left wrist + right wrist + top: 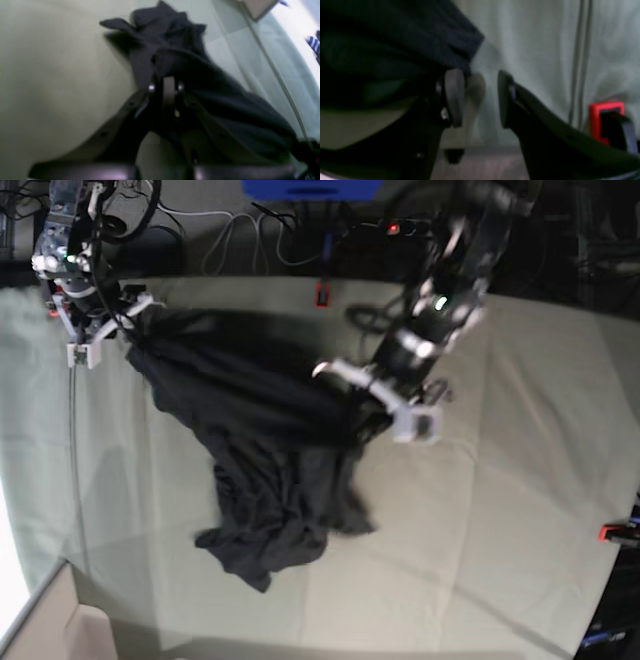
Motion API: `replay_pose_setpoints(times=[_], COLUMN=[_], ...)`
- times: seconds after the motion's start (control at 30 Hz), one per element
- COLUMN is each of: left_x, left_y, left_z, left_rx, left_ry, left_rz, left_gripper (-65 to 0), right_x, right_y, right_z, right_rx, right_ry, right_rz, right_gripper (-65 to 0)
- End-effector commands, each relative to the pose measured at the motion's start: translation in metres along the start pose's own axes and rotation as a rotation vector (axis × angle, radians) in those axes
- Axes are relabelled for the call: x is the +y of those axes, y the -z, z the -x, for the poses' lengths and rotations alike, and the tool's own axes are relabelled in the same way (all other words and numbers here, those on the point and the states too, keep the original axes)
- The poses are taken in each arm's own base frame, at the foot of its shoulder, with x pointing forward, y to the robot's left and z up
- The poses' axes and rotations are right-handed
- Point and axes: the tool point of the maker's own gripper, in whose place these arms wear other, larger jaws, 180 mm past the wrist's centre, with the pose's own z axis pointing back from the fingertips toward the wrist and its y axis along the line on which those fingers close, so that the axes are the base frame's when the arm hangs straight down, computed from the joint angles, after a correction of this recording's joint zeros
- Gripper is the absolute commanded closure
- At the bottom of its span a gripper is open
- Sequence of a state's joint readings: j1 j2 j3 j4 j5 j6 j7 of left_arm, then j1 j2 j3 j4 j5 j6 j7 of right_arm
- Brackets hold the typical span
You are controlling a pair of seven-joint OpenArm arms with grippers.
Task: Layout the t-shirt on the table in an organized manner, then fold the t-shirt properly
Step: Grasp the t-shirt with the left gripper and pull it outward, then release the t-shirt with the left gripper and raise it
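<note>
The charcoal-black t-shirt lies crumpled and stretched across the table, running from the far left to a bunched heap near the front. No print shows. My left gripper is shut on a fold of the t-shirt at its right edge; in the left wrist view the gripper pinches the fabric and cloth drapes over it. My right gripper is at the shirt's far-left corner. In the right wrist view it is open, with the t-shirt beside its left finger and bare table cloth between the jaws.
Red clamps sit at the table's far edge, right edge and near my right gripper. A thin cable runs along the left side. A cardboard box corner stands at the front left. Cables and equipment lie behind the table.
</note>
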State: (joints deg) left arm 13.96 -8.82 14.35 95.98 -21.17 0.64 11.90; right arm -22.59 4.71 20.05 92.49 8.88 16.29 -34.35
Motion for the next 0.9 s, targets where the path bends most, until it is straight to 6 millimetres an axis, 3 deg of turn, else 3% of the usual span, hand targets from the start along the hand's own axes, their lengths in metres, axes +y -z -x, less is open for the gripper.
replay_pose_setpoints(times=[0.0, 0.23, 0.33, 0.63, 0.77, 0.87], left_x=[0.004, 0.094, 0.118, 0.137, 0.141, 0.138], left_y=[-0.013, -0.099, -0.125, -0.166, -0.167, -0.154], left_z=[-0.021, 0.009, 0.020, 0.046, 0.050, 0.038], left_rx=[-0.073, -0.009, 0.009, 0.024, 0.024, -0.017], left_ry=[0.004, -0.027, -0.056, -0.175, -0.194, -0.210], left_rz=[-0.008, -0.304, -0.408, -0.589, -0.609, -0.600], left_gripper=[-0.3, -0.2, -0.2, -0.2, -0.2, -1.6], right_x=[-0.005, -0.001, 0.000, -0.002, 0.006, 0.020], right_y=[-0.002, 0.003, 0.004, 0.013, 0.013, 0.016], right_z=[-0.010, -0.028, -0.033, -0.034, -0.031, -0.024], right_rx=[-0.031, -0.065, -0.078, -0.068, -0.060, -0.042], right_ry=[-0.009, -0.009, -0.008, 0.011, -0.020, -0.076], right_rz=[0.010, 0.000, -0.001, -0.002, -0.041, -0.129], right_gripper=[-22.9, -22.9, -22.9, -23.3, -23.4, -23.4])
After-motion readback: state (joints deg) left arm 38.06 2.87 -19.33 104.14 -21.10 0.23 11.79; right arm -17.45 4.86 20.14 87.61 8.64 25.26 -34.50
